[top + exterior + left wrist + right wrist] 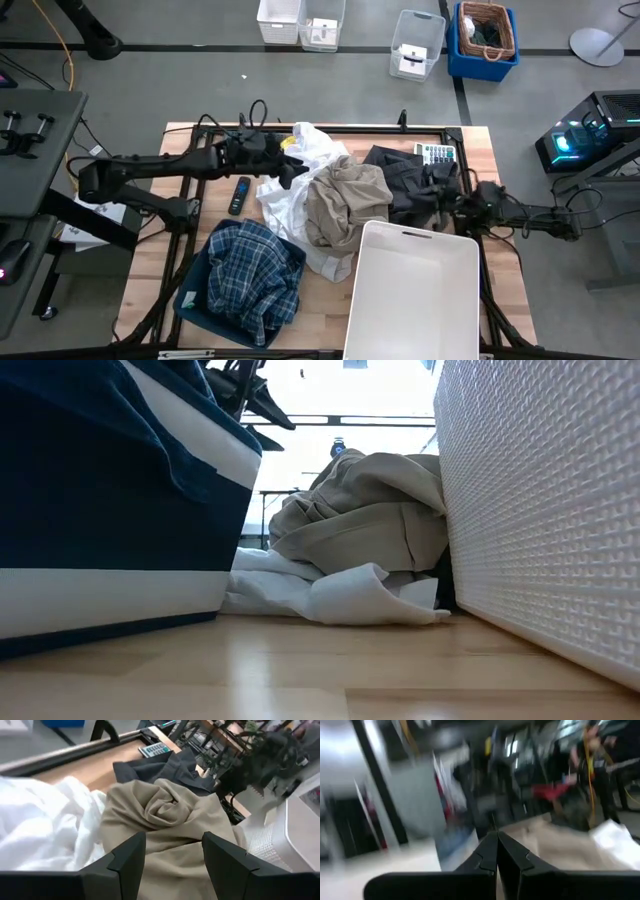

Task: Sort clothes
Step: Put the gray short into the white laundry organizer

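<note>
Wooden table [330, 292] bears crumpled khaki piece [345, 205]; left gripper [174, 851] partly open; right gripper [496, 851] closed, empty.

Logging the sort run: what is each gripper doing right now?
Left gripper: open, empty, over the white garment.
Right gripper: shut, holding nothing, by the dark garment.

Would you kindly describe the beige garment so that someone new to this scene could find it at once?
Start from the large white plastic bin at the table's front edge. Just behind its left corner lies a heap of clothes, and the beige khaki piece sits on top of it, over the white piece. It alone is tan and bunched into swirled folds, with the dark grey-black piece to its right.
</note>
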{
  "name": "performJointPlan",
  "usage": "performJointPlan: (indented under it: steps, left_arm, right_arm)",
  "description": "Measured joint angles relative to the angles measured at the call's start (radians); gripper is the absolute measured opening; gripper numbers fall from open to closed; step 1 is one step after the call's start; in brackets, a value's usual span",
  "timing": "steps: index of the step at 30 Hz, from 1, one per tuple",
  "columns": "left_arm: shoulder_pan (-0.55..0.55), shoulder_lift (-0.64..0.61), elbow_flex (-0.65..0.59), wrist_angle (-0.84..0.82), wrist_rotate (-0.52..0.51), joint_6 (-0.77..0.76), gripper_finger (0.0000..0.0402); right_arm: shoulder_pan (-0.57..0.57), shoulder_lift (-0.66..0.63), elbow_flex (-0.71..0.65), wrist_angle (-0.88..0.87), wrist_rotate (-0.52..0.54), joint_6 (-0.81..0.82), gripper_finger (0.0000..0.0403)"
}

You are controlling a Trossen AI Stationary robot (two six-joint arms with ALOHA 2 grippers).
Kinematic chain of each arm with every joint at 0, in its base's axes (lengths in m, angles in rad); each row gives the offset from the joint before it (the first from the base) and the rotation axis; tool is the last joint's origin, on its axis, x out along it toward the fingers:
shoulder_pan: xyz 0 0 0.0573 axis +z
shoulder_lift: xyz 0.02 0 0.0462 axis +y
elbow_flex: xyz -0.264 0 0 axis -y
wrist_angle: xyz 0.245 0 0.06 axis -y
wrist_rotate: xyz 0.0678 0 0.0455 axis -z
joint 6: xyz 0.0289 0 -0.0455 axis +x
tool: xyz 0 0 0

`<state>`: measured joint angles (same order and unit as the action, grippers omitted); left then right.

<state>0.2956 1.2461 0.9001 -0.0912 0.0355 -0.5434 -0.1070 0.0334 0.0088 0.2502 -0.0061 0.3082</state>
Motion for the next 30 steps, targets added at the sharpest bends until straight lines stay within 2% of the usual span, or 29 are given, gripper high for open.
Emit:
performJointPlan:
  steps: [2,4,8,11,14,19,23,27,29,30]
  left_arm:
    - [0.027,-0.012,0.0,-0.001,0.016,0.047,0.0186]
    - [0.059,-0.024,0.0,-0.001,0.034,0.085,0.0186]
    - [0.121,-0.029,0.0,-0.002,0.117,0.125,0.0186]
    - [0.154,-0.029,0.0,-0.004,0.185,0.134,0.0186]
    - [0.167,-0.029,0.0,-0.013,0.19,0.121,0.0186]
    - [0.17,-0.027,0.0,-0.011,0.163,0.052,0.0186]
    - [0.17,-0.027,0.0,-0.01,0.157,0.017,0.0186]
    - [0.169,-0.027,0.0,-0.011,0.156,-0.006,0.0186]
    - [0.169,-0.027,0.0,-0.012,0.156,-0.012,0.0186]
    - [0.169,-0.026,0.0,-0.014,0.156,-0.021,0.0186]
  right_arm:
    - [0.0,0.0,0.0,0.139,0.077,0.083,0.0]
    - [0.0,0.0,0.0,0.292,0.201,0.134,0.0]
    - [0.0,0.0,0.002,0.563,0.437,0.119,0.0]
    - [0.0,0.001,0.036,0.612,0.471,0.074,0.0]
    - [0.0,0.035,0.103,0.611,0.467,0.05,0.0]
    - [0.0,0.178,0.296,0.54,0.463,0.027,0.0]
    - [0.0,0.351,0.501,0.397,0.381,0.024,0.0]
    - [0.0,0.51,0.702,0.086,0.266,-0.046,0.0]
    - [0.001,0.578,0.79,-0.094,0.286,-0.144,0.0]
    - [0.0,0.607,0.834,-0.21,0.312,-0.141,0.0]
